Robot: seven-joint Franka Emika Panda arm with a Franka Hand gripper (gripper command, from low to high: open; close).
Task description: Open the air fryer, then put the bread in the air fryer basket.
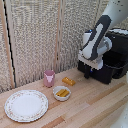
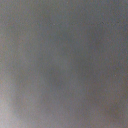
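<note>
The robot arm reaches down from the upper part of the exterior view's right, and the gripper (image 1: 90, 70) sits low against the front of the air fryer (image 1: 116, 47), which stands at the far right end of the counter (image 1: 85, 107). The air fryer basket (image 1: 114, 67) appears drawn out from the body, its dark open top showing just beside the arm. The air fryer handle cannot be made out, since the white end piece and its dark fingers (image 1: 87, 74) cover that part of the front. Whether the jaws are closed on anything or standing apart cannot be told from this angle. The wrist view is a uniform grey blur and shows nothing that can be named. The bread (image 1: 68, 80) lies loose on the wooden surface, near the gripper but apart from it, on the exterior view's left of the appliance. Just in front of the bread stands a small white bowl (image 1: 61, 93) holding yellow pieces (image 1: 62, 92). A pink cup (image 1: 49, 78) stands upright beside the bowl, nearer the slatted backdrop (image 1: 35, 35). A large patterned plate (image 1: 26, 105) rests at the exterior view's left, near the bowl.
</note>
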